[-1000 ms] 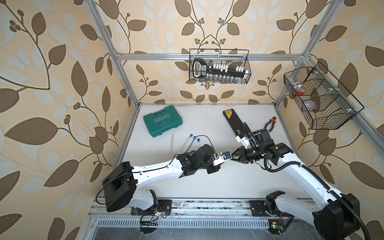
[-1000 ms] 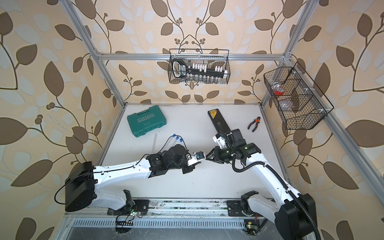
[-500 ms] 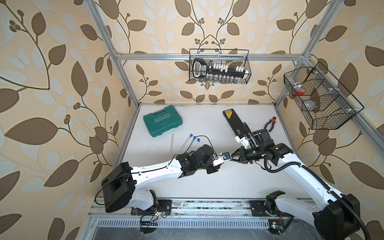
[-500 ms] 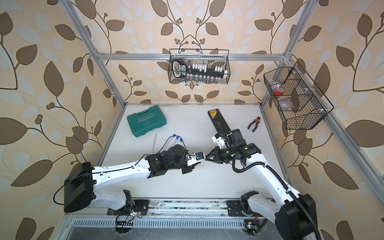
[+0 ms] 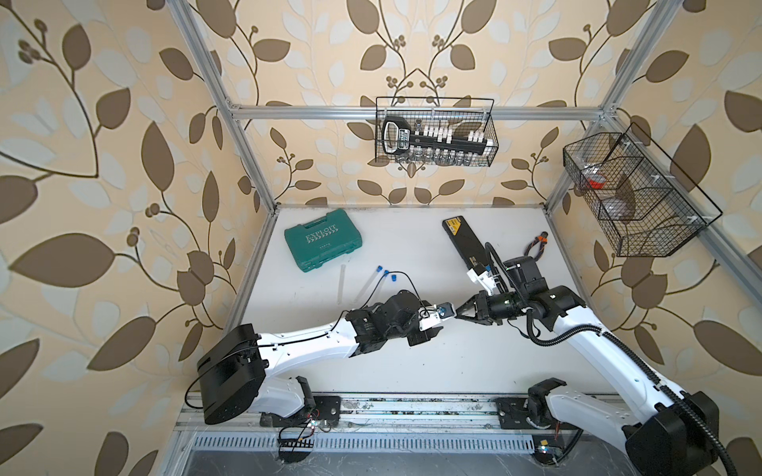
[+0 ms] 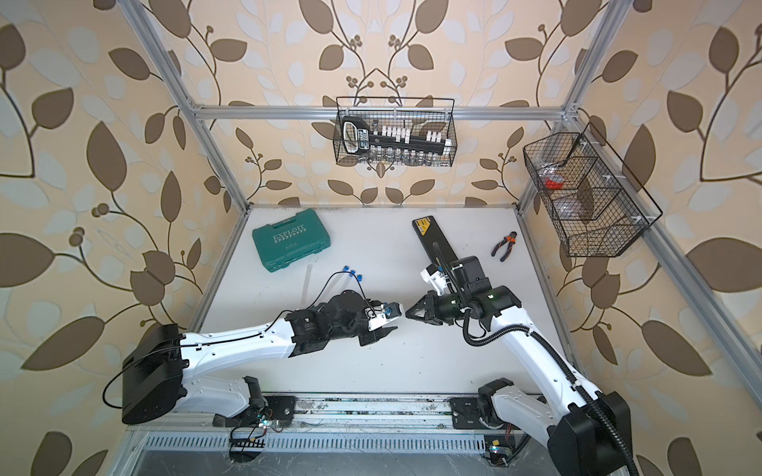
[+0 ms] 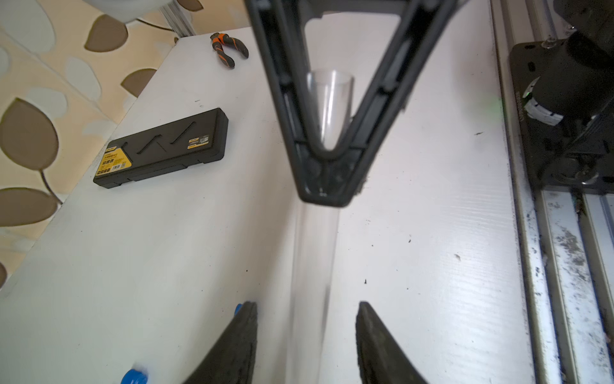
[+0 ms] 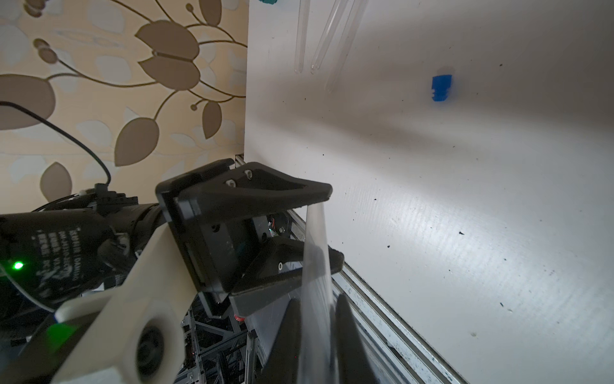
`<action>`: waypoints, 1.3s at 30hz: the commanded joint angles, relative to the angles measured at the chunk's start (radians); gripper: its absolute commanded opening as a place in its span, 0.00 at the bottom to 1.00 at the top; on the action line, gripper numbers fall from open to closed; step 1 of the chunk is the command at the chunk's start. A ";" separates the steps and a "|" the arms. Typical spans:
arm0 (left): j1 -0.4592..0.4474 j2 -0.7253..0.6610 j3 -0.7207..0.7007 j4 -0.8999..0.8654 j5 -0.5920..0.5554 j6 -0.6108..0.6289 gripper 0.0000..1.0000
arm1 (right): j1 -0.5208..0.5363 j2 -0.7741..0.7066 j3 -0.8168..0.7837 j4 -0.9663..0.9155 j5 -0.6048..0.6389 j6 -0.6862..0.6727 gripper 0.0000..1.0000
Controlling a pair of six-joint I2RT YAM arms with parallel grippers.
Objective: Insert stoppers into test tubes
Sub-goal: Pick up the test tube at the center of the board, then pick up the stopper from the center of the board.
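Now you look mid-handover — right claw [image 7: 325, 196] pinched tight on the clear test tube [image 7: 314, 252] above the counter [image 7: 166, 266], left claw [image 7: 306, 304] parted loosely around it — so back the left straight off, then fetch the loose blue stopper [image 8: 442, 87].
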 commanded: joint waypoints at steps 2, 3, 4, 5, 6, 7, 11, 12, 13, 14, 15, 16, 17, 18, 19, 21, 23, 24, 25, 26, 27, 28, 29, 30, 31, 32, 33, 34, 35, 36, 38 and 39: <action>0.008 -0.003 0.011 0.030 0.009 -0.004 0.43 | 0.004 -0.010 -0.007 -0.007 -0.046 -0.017 0.06; 0.007 0.001 0.014 0.029 0.011 -0.002 0.41 | 0.003 -0.010 -0.007 -0.007 -0.049 -0.017 0.06; 0.007 0.004 0.016 0.029 0.010 0.001 0.40 | 0.004 -0.010 -0.005 -0.006 -0.052 -0.018 0.06; 0.007 0.006 0.017 0.029 0.012 0.003 0.38 | 0.004 -0.010 -0.005 -0.006 -0.053 -0.018 0.06; 0.007 0.009 0.018 0.031 0.013 0.003 0.37 | 0.005 -0.010 -0.005 -0.006 -0.054 -0.019 0.06; 0.007 0.010 0.020 0.031 0.015 0.002 0.36 | 0.004 -0.010 -0.005 -0.005 -0.053 -0.018 0.06; 0.007 0.013 0.024 0.031 0.020 0.002 0.29 | 0.005 -0.008 -0.005 -0.005 -0.055 -0.022 0.05; 0.007 0.013 0.026 0.031 0.022 0.002 0.27 | 0.005 -0.007 -0.006 -0.005 -0.056 -0.023 0.05; 0.007 0.013 0.026 0.032 0.023 0.004 0.25 | 0.005 -0.006 -0.007 -0.005 -0.055 -0.023 0.05; 0.007 0.012 0.025 0.031 0.023 0.004 0.24 | 0.005 -0.005 -0.008 -0.005 -0.055 -0.024 0.05; 0.007 0.011 0.026 0.031 0.024 0.003 0.23 | 0.004 -0.005 -0.008 -0.006 -0.057 -0.024 0.05; 0.007 0.010 0.026 0.029 0.025 0.006 0.22 | 0.004 -0.006 -0.009 -0.005 -0.057 -0.024 0.05; 0.007 0.010 0.024 0.028 0.028 0.007 0.21 | 0.005 -0.005 -0.009 -0.005 -0.057 -0.024 0.05; 0.007 0.008 0.024 0.028 0.028 0.008 0.20 | 0.005 -0.004 -0.009 -0.005 -0.059 -0.025 0.05; 0.007 0.007 0.023 0.026 0.027 0.009 0.19 | 0.004 -0.004 -0.009 -0.005 -0.061 -0.027 0.05; 0.008 0.004 0.020 0.025 0.031 0.013 0.17 | 0.005 -0.003 -0.011 -0.006 -0.062 -0.026 0.05; 0.007 0.002 0.022 0.022 0.032 0.016 0.15 | 0.004 -0.004 -0.011 -0.007 -0.062 -0.026 0.06; 0.007 0.002 0.023 0.019 0.033 0.018 0.13 | 0.005 -0.004 -0.012 -0.007 -0.063 -0.026 0.06; 0.007 0.003 0.024 0.016 0.034 0.021 0.11 | 0.004 -0.004 -0.010 -0.007 -0.061 -0.027 0.07; 0.007 0.003 0.027 0.013 0.032 0.023 0.09 | 0.005 -0.005 -0.009 -0.008 -0.061 -0.027 0.09; 0.008 0.003 0.027 0.010 0.031 0.024 0.08 | 0.005 -0.005 -0.005 -0.010 -0.057 -0.029 0.12; 0.007 0.004 0.029 0.009 0.029 0.024 0.07 | 0.005 -0.004 -0.004 -0.011 -0.054 -0.028 0.19; 0.007 0.005 0.030 0.007 0.027 0.024 0.05 | 0.004 -0.005 0.001 -0.014 -0.048 -0.030 0.30; 0.007 0.005 0.030 0.005 0.025 0.023 0.04 | 0.005 -0.006 0.007 -0.018 -0.043 -0.033 0.38; 0.007 0.005 0.030 0.003 0.022 0.022 0.03 | 0.005 -0.010 0.013 -0.016 -0.041 -0.033 0.43; 0.007 0.005 0.030 0.002 0.018 0.019 0.02 | 0.004 -0.013 0.022 -0.013 -0.038 -0.032 0.48; 0.007 0.005 0.030 0.002 0.011 0.014 0.01 | 0.004 -0.018 0.032 -0.009 -0.038 -0.033 0.50; 0.007 0.004 0.030 0.000 0.001 0.004 0.01 | 0.002 -0.025 0.040 -0.004 -0.038 -0.031 0.51; 0.012 0.000 0.030 -0.004 -0.005 -0.010 0.01 | 0.002 -0.033 0.050 0.003 -0.035 -0.030 0.51; 0.018 -0.002 0.030 -0.009 -0.004 -0.026 0.01 | 0.000 -0.039 0.058 0.007 -0.028 -0.029 0.51; 0.037 -0.016 0.028 -0.014 -0.007 -0.063 0.00 | -0.009 -0.055 0.076 0.005 0.004 -0.039 0.51; 0.053 -0.026 0.022 -0.012 -0.003 -0.083 0.00 | -0.014 -0.060 0.087 0.001 0.028 -0.046 0.51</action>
